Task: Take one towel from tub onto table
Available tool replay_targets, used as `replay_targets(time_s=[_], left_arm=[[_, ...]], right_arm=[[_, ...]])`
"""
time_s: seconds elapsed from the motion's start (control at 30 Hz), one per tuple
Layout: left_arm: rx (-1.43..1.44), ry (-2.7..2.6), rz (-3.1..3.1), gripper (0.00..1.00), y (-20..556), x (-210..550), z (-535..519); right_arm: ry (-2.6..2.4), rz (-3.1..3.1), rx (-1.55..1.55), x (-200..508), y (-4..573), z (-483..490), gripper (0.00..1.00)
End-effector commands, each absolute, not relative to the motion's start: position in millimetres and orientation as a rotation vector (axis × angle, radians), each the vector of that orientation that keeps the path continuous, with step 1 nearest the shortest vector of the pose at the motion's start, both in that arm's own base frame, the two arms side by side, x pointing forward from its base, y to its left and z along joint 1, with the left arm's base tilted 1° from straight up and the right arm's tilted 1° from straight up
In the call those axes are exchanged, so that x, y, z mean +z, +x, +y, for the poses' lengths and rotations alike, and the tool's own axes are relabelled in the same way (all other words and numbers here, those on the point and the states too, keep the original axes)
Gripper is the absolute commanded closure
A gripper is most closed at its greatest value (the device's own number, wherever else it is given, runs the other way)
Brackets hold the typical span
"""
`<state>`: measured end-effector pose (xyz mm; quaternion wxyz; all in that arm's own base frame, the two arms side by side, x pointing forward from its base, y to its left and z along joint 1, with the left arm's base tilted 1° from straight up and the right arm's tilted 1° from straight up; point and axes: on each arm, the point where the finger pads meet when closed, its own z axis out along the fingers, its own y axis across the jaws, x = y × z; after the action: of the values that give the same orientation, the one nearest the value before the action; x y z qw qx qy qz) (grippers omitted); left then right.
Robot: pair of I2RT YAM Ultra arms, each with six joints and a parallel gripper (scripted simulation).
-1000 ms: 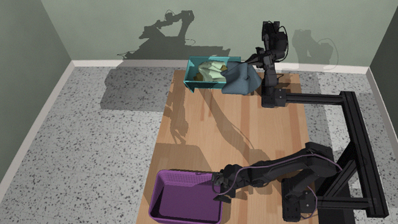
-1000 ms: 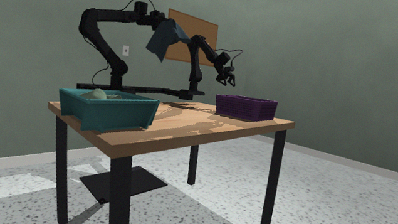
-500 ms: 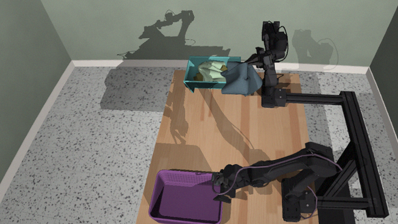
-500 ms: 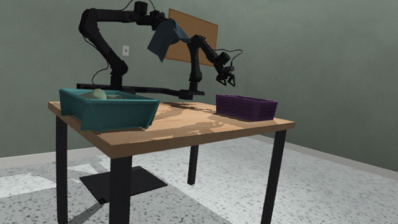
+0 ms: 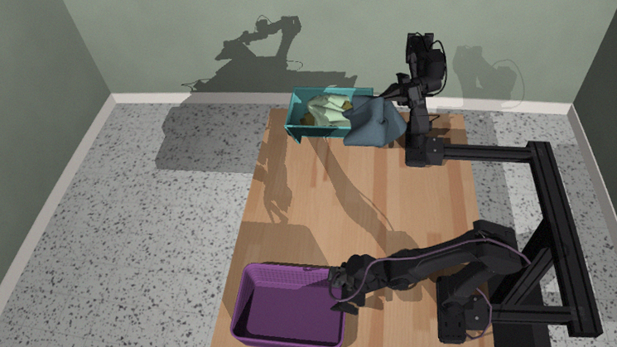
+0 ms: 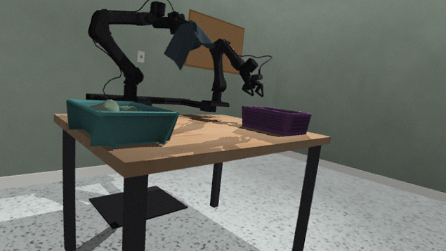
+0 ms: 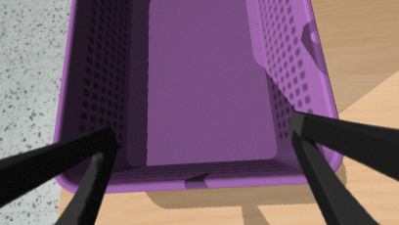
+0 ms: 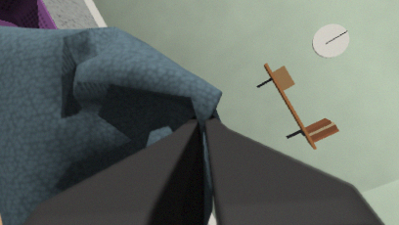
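Observation:
The blue towel [image 5: 370, 126] [image 6: 180, 43] [image 8: 34, 127] hangs from my right gripper [image 5: 382, 97] [image 6: 192, 23] [image 8: 203, 125], which is shut on its upper edge. It is high in the air; in the top view it overlaps the tub's right end. The teal tub [image 5: 294, 104] [image 6: 135, 126] stands upright at one end of the table [image 5: 420, 190] [image 6: 195, 134]. A pale green towel [image 5: 329, 107] [image 6: 106, 106] and a mustard towel [image 5: 306, 120], mostly hidden under it, lie inside. My left gripper [image 5: 339, 291] [image 6: 257, 93] [image 7: 199, 129] is open and empty above the basket's edge.
The empty purple basket [image 5: 282, 345] [image 6: 266, 121] [image 7: 235, 182] [image 8: 24, 12] stands at the other end of the table. In the exterior view, the tub's lower corner shows past the table edge. The arms' black mounting frame [image 5: 560, 235] runs along the table's side.

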<state>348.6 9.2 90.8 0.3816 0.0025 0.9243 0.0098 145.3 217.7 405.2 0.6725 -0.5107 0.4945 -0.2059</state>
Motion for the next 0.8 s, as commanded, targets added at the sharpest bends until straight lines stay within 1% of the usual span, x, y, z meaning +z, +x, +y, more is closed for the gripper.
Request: replay_targets(time_s=[0.0,0.67,0.77], left_arm=[[0.023,0.009,2.343,0.00,351.3,95.9,8.1],[0.023,0.009,2.343,0.00,351.3,95.9,8.1],[0.023,0.009,2.343,0.00,351.3,95.9,8.1]], right_arm=[[-1.076,1.131,-0.416,428.2,146.9,207.6,0.99],[-1.076,1.131,-0.416,428.2,146.9,207.6,0.99],[-1.125,1.150,-0.440,413.6,146.5,215.2,0.99]])
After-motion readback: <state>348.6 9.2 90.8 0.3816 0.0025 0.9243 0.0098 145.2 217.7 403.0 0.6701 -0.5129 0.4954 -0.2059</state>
